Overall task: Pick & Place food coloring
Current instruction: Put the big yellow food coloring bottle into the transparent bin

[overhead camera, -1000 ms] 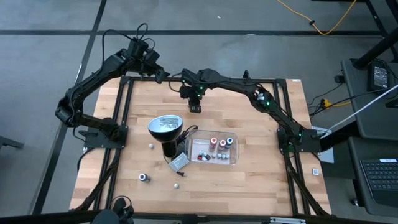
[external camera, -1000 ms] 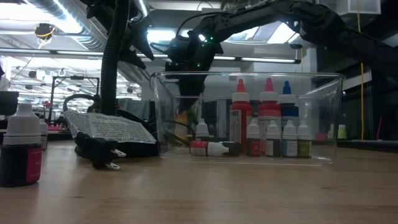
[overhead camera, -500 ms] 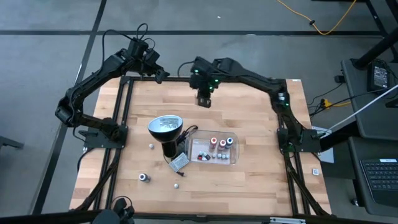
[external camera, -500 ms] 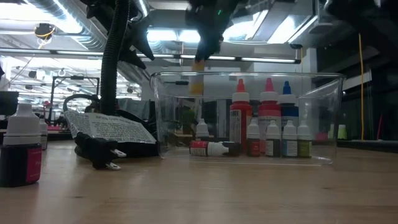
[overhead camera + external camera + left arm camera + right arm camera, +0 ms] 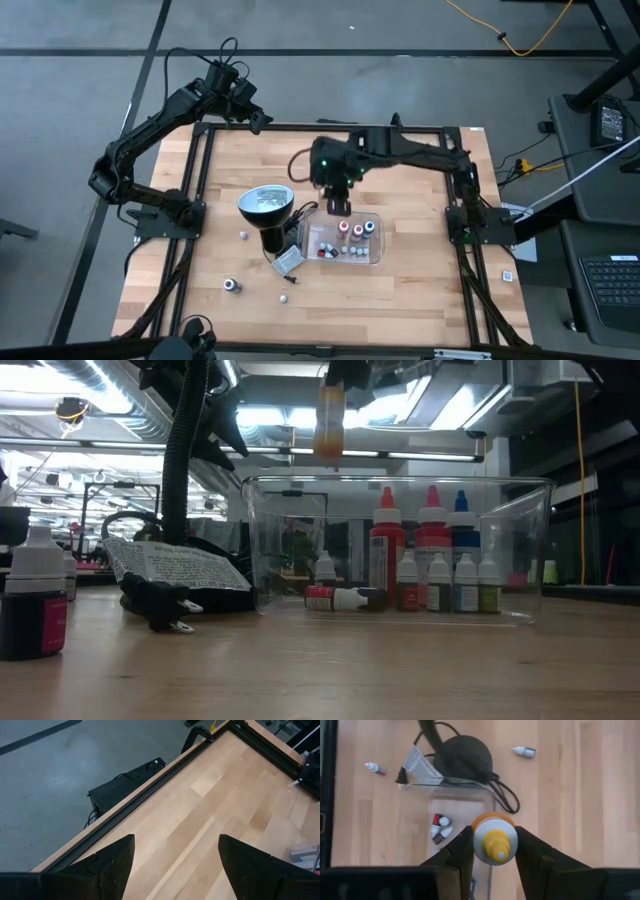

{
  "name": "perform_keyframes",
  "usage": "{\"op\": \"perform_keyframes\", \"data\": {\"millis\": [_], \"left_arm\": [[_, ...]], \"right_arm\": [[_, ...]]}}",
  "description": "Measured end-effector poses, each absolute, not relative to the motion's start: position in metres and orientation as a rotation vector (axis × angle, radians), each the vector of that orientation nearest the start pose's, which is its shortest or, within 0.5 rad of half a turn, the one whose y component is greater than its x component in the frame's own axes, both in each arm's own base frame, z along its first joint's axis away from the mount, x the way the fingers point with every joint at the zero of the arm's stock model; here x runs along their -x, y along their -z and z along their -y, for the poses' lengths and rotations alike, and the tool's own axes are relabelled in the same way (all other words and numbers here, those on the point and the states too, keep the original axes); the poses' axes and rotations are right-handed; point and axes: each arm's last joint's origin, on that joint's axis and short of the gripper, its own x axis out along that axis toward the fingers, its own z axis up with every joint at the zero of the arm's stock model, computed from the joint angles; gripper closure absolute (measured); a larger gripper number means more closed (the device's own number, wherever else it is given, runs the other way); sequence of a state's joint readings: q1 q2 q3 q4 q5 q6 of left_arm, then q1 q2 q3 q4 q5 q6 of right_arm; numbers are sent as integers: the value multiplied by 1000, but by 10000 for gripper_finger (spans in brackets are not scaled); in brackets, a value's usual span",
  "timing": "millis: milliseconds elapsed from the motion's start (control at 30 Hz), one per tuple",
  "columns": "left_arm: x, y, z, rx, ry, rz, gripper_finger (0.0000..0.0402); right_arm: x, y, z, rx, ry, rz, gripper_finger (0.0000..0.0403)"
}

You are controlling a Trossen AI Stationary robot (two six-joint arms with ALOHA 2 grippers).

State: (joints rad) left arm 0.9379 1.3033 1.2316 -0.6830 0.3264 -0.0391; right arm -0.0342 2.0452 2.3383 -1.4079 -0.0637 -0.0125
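Note:
My right gripper (image 5: 338, 207) is shut on an orange food coloring bottle (image 5: 329, 420) with a yellow cap. It hangs in the air above the far left corner of the clear tray (image 5: 378, 262). Several more food coloring bottles (image 5: 430, 560) stand or lie on the tray's floor. Loose bottles rest on the table at the near left (image 5: 232, 286); one dark bottle (image 5: 35, 600) stands upright there. My left gripper (image 5: 175, 845) is open over the table's far left corner (image 5: 255, 118), with nothing between its fingers. My right gripper pinches the bottle between its two fingers (image 5: 462, 852) at the pale shoulder (image 5: 481, 842) just below the yellow cap. The fingers come from above, slanting steeply down. The bottle hangs upright below them, clear of the tray and the table.
A black lamp (image 5: 265, 205) with a round silvery head stands just left of the tray; its cord and a paper tag (image 5: 288, 261) lie by the tray's left side. Bare wooden table lies to the far side and to the right of the tray.
My right gripper has swung from the table's far edge toward the near side and risen, carrying the orange bottle. The bottle has gone from low behind the tray to high above the tray's rim. It stays upright.

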Motion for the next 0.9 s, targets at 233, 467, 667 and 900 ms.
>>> {"op": "perform_keyframes", "data": {"millis": [233, 467, 667, 900], "left_arm": [[-166, -335, -211, 488, -594, -605, 121], [-166, -336, -211, 486, -594, -602, 121], [-166, -336, -211, 485, -594, -602, 121], [-166, -336, -211, 486, -594, -603, 121]], "right_arm": [[-405, -373, -2, -72, -11, -1129, 284], [-413, -338, -6, -85, -1, -1232, 284], [-420, -299, -15, -67, -25, -1250, 284], [-421, -279, -16, -67, -24, -1258, 284]]}}
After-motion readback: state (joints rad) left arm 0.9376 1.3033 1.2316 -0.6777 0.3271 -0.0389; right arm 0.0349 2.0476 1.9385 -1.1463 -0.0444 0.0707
